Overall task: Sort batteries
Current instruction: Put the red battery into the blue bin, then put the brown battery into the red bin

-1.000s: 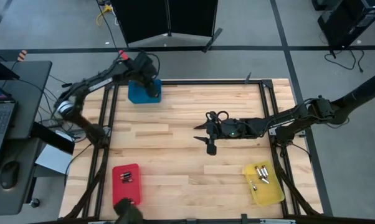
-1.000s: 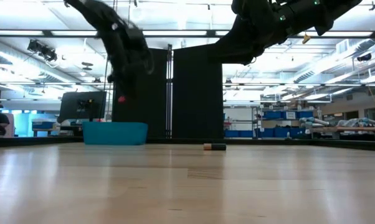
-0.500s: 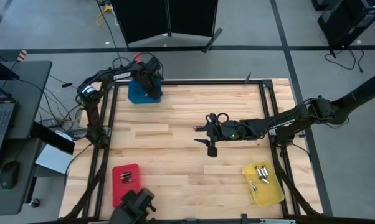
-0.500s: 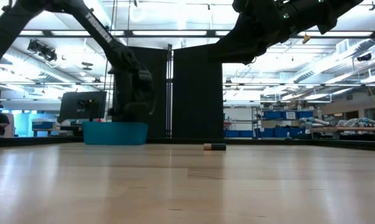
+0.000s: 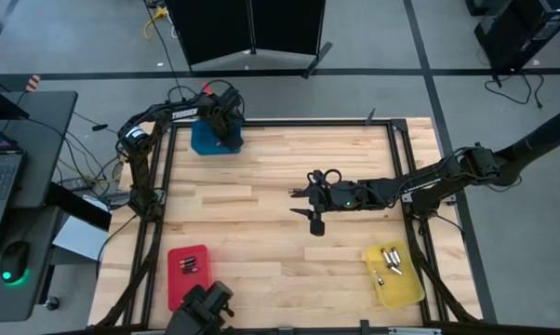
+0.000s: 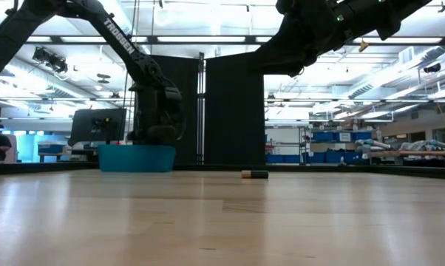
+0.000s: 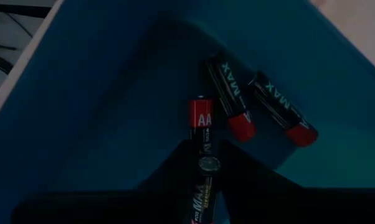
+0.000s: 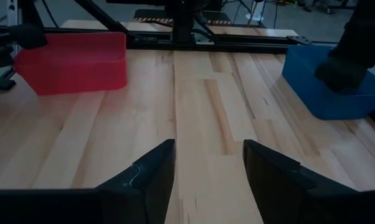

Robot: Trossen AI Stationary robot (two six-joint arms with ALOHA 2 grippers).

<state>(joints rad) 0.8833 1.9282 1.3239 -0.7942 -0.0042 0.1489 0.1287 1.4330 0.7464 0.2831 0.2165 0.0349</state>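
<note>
Pale wood table [image 5: 271, 242] in a big bright workshop. Far back at one corner, a blue tray [image 5: 202, 142]. Down inside it, the left gripper [image 7: 207, 155], closed on an AA battery [image 7: 201, 121] with a red band. Right beside that, on the tray floor, three more batteries [image 7: 230, 99] with red ends, one in line with the held one.

Over the middle of the table, the right gripper [image 8: 205, 165], fingers spread wide, holding nothing. Out on the bare wood, one lone battery [image 6: 255, 174] lying flat. More cells in the red tray [image 5: 182, 279] and the yellow tray [image 5: 403, 287].

Possible trouble from here:
- Letting go too high: a bounce, then a roll up the tray wall and out.
- Opening too little: battery stuck to a finger and lifted back out.
- Pulling up crooked: a bump on the tray, or a knock to the three cells beside it.
- Reaching for the lone battery too fast: a nudge, then a long roll away, being round and smooth.
</note>
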